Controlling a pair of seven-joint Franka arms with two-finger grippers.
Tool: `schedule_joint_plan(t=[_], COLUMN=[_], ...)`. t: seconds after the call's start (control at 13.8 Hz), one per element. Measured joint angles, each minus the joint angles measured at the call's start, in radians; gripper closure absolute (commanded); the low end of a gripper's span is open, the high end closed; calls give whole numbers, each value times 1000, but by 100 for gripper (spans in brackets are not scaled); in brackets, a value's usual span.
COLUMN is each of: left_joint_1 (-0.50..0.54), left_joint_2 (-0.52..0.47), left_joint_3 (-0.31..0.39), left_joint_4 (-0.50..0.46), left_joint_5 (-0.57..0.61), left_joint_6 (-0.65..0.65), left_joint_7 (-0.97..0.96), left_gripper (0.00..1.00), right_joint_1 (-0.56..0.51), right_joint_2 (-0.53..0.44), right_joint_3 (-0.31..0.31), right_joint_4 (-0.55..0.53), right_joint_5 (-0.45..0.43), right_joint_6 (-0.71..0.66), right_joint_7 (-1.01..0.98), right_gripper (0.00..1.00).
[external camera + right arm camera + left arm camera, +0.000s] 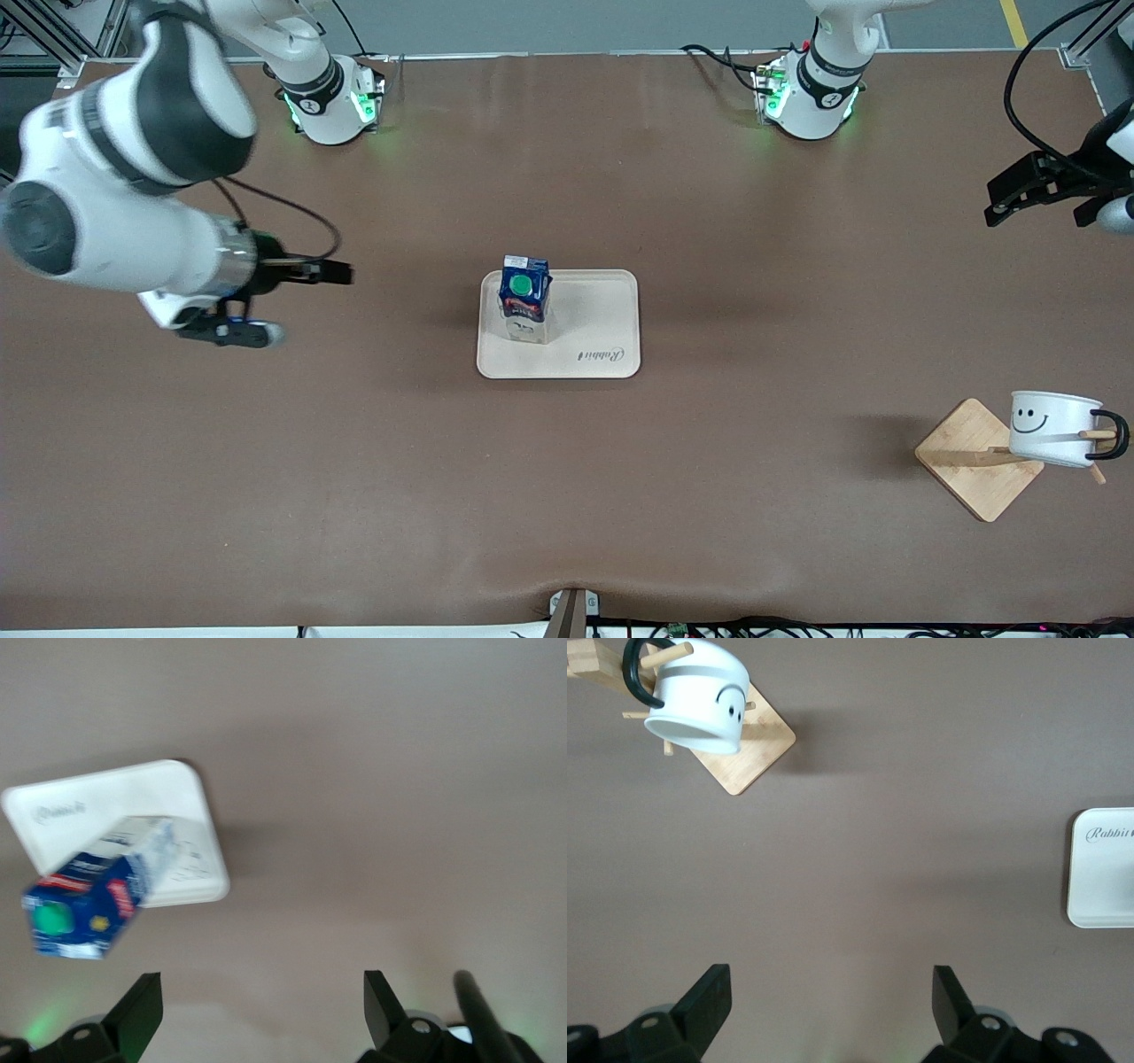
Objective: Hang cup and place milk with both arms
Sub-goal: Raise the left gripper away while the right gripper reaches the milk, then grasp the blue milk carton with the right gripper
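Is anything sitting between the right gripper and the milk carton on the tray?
Nothing visible does. Only bare table lies between the open right gripper and the milk, which stands upright on the tray.

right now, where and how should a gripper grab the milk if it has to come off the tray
Probably the white lower sides of the milk, below the sloped blue top, with the fingers across two flat opposite faces. It stands upright on the tray at the edge toward the right arm's end, so a level approach from that end looks best. The right gripper is open over bare table there.
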Motion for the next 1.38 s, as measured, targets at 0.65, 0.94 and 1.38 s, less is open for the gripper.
schedule_joint_plan(t=[0.65, 0.94, 1.38], left_joint_1=[-150, -142, -140], left_joint_2=[-47, -47, -47], left_joint_3=[110, 117, 110], left_joint_4=[-66, -68, -69], left_joint_5=[0, 0, 0], left_joint_6=[-1, -1, -1], left_joint_7=[-56, -56, -56], left_gripper=[0, 0, 0], right_joint_1=[315, 365, 399], right_joint_2=[176, 240, 269], right_joint_3=[0, -2, -5], right_joint_4=[-12, -14, -24], right_joint_5=[1, -1, -99], right_joint_6=[325, 381, 383], right_joint_7=[283, 286, 329], right_gripper=[0, 0, 100])
